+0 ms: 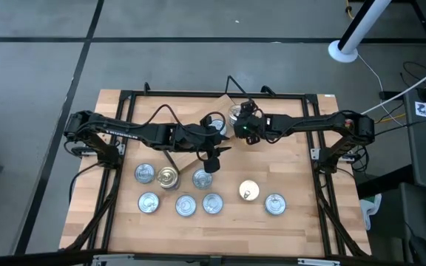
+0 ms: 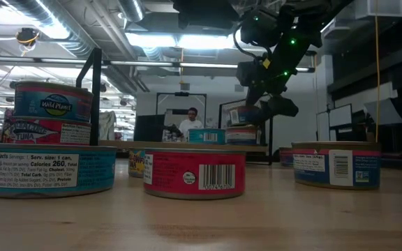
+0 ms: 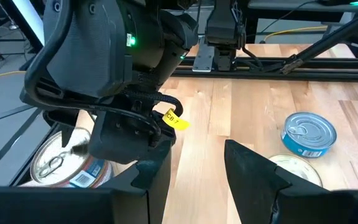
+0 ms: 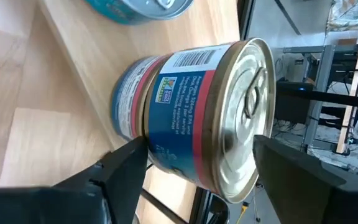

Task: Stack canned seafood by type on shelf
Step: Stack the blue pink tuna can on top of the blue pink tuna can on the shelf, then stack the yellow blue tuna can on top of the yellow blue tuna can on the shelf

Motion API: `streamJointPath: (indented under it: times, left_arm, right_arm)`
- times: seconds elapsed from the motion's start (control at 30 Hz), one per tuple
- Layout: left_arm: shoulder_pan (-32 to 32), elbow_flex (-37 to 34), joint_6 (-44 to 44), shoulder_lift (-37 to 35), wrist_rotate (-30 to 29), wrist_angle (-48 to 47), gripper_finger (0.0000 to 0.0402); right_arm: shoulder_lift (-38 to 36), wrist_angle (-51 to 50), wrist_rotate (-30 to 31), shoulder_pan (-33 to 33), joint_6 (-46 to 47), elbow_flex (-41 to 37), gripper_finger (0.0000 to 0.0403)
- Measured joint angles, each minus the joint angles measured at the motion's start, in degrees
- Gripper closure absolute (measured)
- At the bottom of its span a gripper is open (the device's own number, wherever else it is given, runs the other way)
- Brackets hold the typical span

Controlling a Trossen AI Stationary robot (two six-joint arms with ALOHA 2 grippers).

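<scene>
**Right gripper spread around stacked tins on shelf**

Right gripper (image 1: 240,123) at 12 o'clock of table, fingers (image 4: 126,163) apart either side of a two-tin stack (image 4: 194,115) on the shelf (image 4: 55,93) (contact unclear). Left gripper (image 1: 211,164) near centre, fingers parted, empty. Loose tins (image 1: 186,205) spread 6 o'clock.
</scene>
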Motion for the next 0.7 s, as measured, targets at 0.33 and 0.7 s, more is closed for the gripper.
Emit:
streamJointPath:
  times: [0.33,0.7]
  left_arm:
    - [-0.1,0.0,0.0,0.0,0.0,0.0,0.0256]
    - [-0.5,0.0,0.0,0.0,0.0,0.0,0.0256]
  right_arm:
    - [0.0,-2.2,0.5,0.0,-1.5,0.9,0.0113]
    - [0.0,-18.6,-1.6,0.0,7.3,11.2,0.0113]
